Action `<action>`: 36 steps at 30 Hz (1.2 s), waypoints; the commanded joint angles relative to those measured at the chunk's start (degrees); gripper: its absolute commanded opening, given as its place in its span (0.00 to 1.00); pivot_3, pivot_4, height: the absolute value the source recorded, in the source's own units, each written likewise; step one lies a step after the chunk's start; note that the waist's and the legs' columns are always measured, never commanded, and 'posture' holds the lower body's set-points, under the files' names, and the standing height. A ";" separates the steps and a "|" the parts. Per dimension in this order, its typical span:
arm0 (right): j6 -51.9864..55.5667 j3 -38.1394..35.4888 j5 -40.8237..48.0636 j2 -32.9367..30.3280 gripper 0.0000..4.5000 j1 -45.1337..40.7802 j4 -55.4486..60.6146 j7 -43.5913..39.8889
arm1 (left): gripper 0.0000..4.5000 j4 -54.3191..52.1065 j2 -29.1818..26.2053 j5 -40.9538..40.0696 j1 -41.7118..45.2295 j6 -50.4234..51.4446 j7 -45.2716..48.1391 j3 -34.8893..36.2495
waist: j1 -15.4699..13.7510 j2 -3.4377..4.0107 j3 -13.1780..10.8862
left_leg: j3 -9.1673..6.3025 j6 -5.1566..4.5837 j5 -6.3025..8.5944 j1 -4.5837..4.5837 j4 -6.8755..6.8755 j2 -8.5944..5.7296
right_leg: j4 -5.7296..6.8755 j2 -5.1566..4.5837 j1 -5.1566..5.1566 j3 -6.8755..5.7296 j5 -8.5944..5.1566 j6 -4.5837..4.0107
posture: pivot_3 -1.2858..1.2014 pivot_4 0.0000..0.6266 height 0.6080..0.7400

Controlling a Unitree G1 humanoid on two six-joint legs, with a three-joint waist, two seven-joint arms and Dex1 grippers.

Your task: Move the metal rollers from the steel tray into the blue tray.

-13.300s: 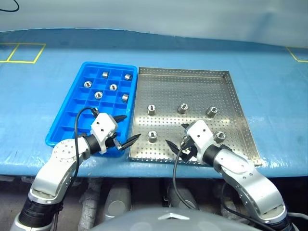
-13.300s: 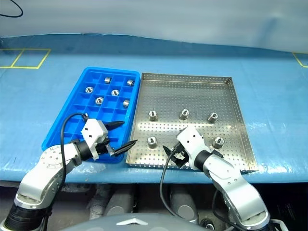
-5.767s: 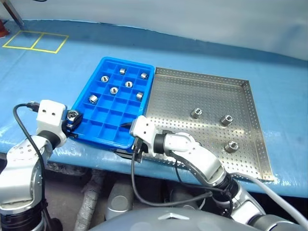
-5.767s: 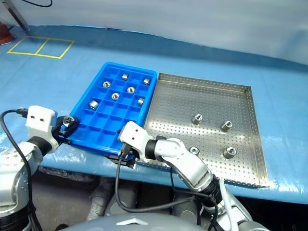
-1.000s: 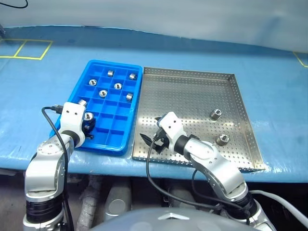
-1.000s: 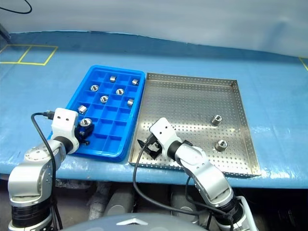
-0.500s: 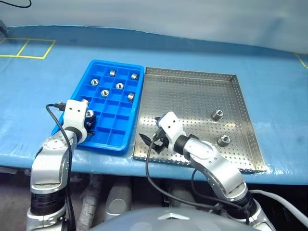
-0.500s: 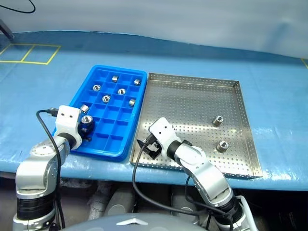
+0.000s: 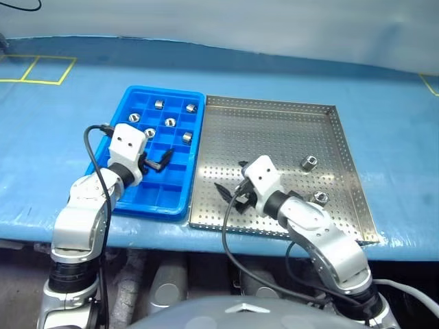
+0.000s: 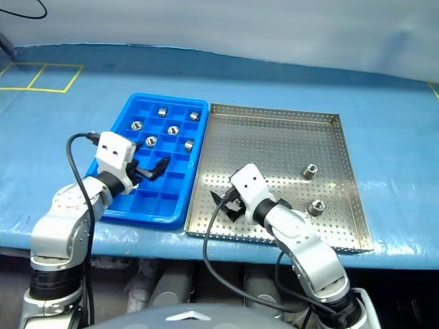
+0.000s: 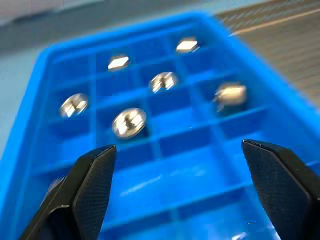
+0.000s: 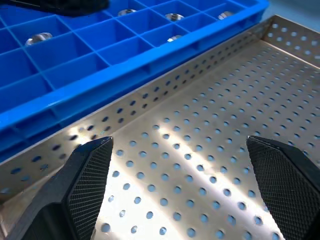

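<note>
No readable text, label, brand or number stands on anything in these views; the blue tray (image 9: pixel 147 152), the steel tray (image 9: pixel 274 130) and the metal rollers (image 9: pixel 308 162) bear no writing; the only marking is a set of plain yellow lines (image 9: pixel 38 68) forming boxes on the blue table cover (image 9: pixel 384 123), without letters or figures.
</note>
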State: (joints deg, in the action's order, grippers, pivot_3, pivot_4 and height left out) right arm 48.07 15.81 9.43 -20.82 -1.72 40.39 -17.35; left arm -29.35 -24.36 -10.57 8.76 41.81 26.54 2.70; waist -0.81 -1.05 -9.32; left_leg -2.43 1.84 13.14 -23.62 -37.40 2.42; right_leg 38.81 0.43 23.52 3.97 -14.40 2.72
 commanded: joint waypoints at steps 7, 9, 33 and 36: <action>2.09 -12.00 0.50 -6.44 1.00 9.70 8.71 -0.14 | 0.99 4.79 0.00 -7.29 4.40 -10.77 16.44 -11.25 | 2.23 0.02 0.00 | 0.02 -0.02 0.01 0.02 0.10 0.04 | 0.01 0.08 0.05 0.03 -0.03 -0.01 | 0.50 0.24 1.00; 2.72 -12.81 0.64 -6.73 1.00 11.71 9.87 -0.17 | 0.99 6.96 -1.88 -6.57 6.69 -11.68 20.42 -14.27 | 3.03 0.02 0.01 | 0.03 -0.02 0.01 0.04 0.08 0.07 | 0.04 0.14 0.05 0.04 -0.03 0.00 | 0.48 0.24 1.00; 25.51 -12.74 10.24 0.46 1.00 4.46 9.37 2.35 | 0.99 6.47 -6.33 -6.65 5.84 -14.97 30.16 -19.98 | 5.89 0.06 0.02 | 0.21 -0.08 0.04 0.04 0.08 0.08 | 0.06 0.13 0.12 0.25 -0.02 0.04 | 0.49 0.24 1.00; 28.19 -12.24 11.23 0.22 1.00 3.34 8.67 1.90 | 0.99 5.76 -6.59 -6.91 4.93 -14.92 29.65 -19.75 | 5.55 0.06 0.02 | 0.21 -0.09 0.04 0.05 0.08 0.08 | 0.05 0.13 0.12 0.25 -0.02 0.04 | 0.49 0.24 1.00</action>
State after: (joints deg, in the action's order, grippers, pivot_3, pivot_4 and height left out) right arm 74.98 3.68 19.63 -20.50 2.37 48.58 -15.09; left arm -20.73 -30.64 -16.87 13.97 27.81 56.44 -17.86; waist 4.74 -0.99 -9.30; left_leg -2.22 1.75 13.18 -23.56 -37.32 2.50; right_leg 38.86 0.56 23.63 4.22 -14.41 2.76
